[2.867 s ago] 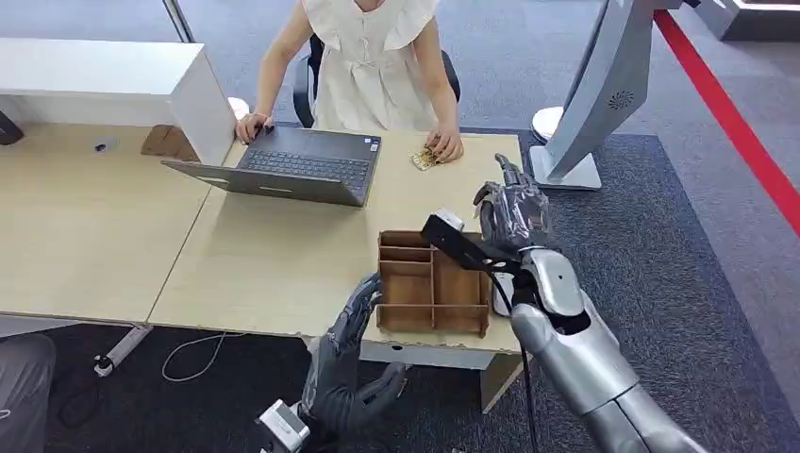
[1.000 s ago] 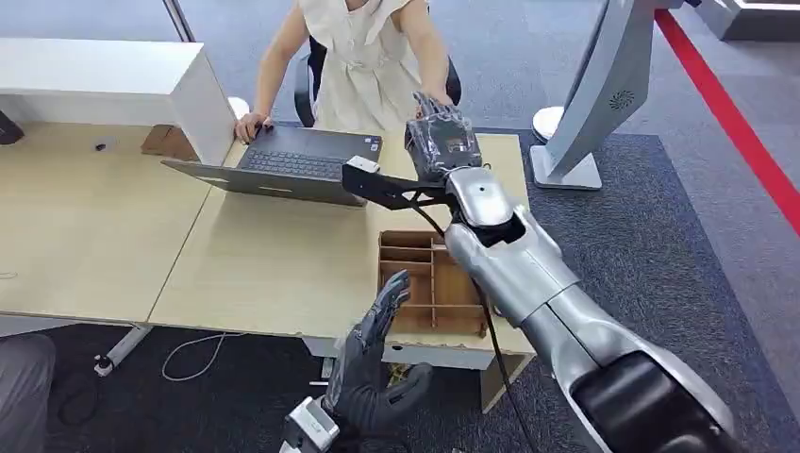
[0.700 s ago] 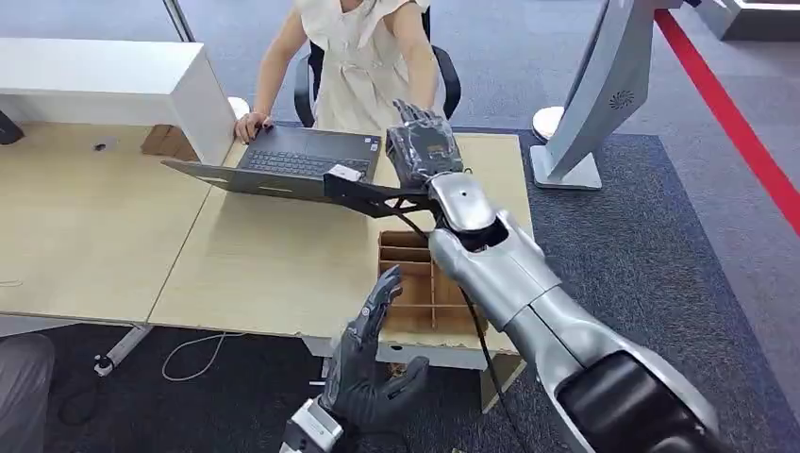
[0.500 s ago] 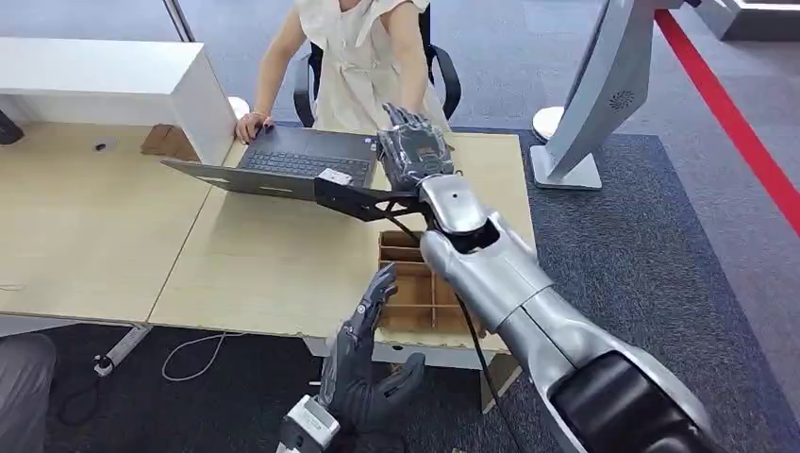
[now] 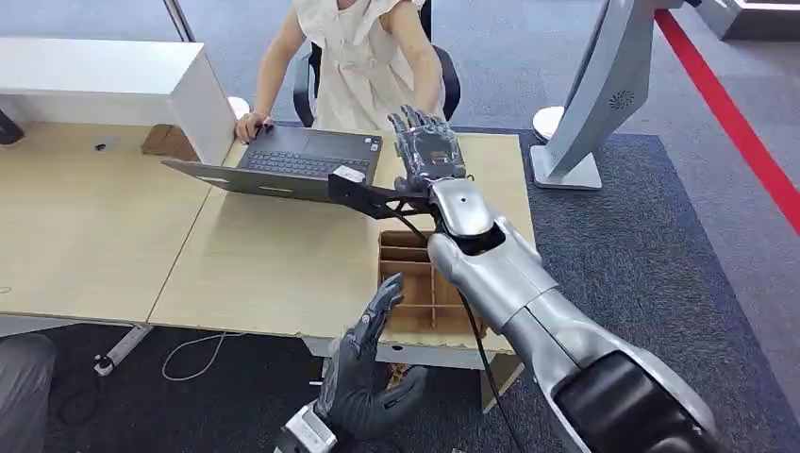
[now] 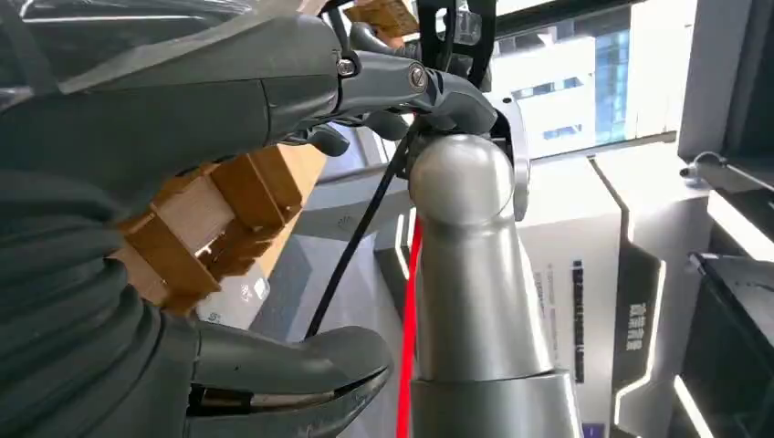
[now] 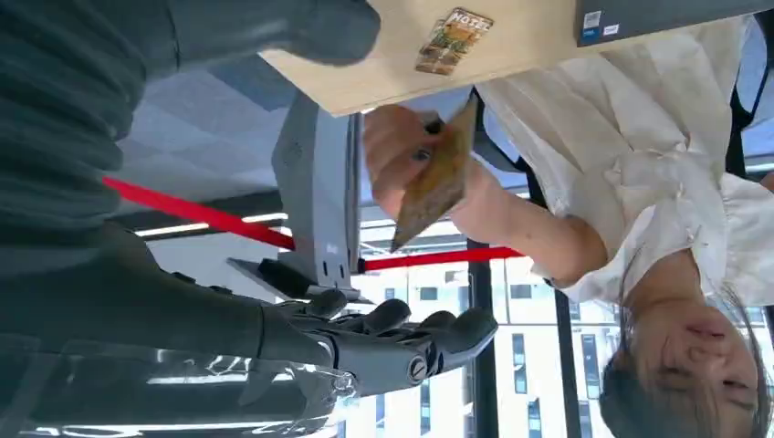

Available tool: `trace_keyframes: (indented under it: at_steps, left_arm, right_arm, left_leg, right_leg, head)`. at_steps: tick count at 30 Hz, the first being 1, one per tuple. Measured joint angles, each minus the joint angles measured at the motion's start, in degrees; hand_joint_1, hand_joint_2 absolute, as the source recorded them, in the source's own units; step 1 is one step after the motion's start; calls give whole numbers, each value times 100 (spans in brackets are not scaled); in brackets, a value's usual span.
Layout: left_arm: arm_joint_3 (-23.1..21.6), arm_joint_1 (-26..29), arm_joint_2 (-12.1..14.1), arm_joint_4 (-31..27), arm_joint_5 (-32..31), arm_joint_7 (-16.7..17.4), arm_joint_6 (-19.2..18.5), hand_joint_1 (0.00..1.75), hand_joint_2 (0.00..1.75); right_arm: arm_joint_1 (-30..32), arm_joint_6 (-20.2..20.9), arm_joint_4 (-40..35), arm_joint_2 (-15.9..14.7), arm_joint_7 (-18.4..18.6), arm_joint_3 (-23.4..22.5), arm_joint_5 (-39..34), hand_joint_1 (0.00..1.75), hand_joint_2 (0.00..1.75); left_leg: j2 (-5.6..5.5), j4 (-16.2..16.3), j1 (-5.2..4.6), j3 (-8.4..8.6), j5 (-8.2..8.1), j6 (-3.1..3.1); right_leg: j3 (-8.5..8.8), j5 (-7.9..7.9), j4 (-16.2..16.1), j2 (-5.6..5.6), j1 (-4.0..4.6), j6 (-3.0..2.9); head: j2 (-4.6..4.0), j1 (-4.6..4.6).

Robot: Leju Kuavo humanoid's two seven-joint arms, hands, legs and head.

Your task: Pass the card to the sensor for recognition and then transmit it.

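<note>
Desk [image 5: 274, 255], right hand [image 5: 429, 151] edged rightward, person's card [image 7: 438, 178] raised

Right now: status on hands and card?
Right hand open, reaching toward person. Left hand open, low. Card in person's hand; another card on desk. Nothing blocking.

Light wooden desk [image 5: 94, 236] on grey carpet [image 5: 698, 245], red barrier belt [image 5: 745, 142].
</note>
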Motion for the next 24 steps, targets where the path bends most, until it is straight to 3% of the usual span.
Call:
trace_keyframes:
  at_steps: [7,13,17,20,24]
  left_arm:
    - [0,11,11,-31,-50,173,223,0,175]
    - [68,155,120,-197,-142,284,525,0,175]
    - [195,313,203,-332,-271,407,794,0,175]
    - [297,436,266,-487,-387,588,1066,0,175]
    - [380,571,350,-667,-439,706,1419,0,175]
  right_arm:
    - [19,-199,-22,17,-35,7,-46,0,175]
    - [387,-1395,-821,-134,-418,-193,-794,0,175]
    - [1181,-2057,-1984,-435,-763,-418,-1463,0,175]
    - [1945,-2557,-2842,-717,-869,-557,-1074,0,175]
    - [3073,-2618,-3782,-842,-1717,-951,-1367,0,175]
  left_leg:
    - [0,0,0,0,0,0]
    - [1,0,0,3,-1,0]
    - [1,0,0,3,-4,3]
    - [0,0,0,3,-9,4]
    - [-1,0,0,2,-16,3]
  right_leg:
    - [0,0,1,0,1,0]
    - [0,-1,-1,0,1,0]
    - [0,-4,-6,0,1,3]
    - [2,-6,-8,0,1,4]
    - [0,-10,-8,2,1,1]
  head:
    - [0,0]
    - [0,0]
    - [0,0]
    - [0,2]
    - [0,0]
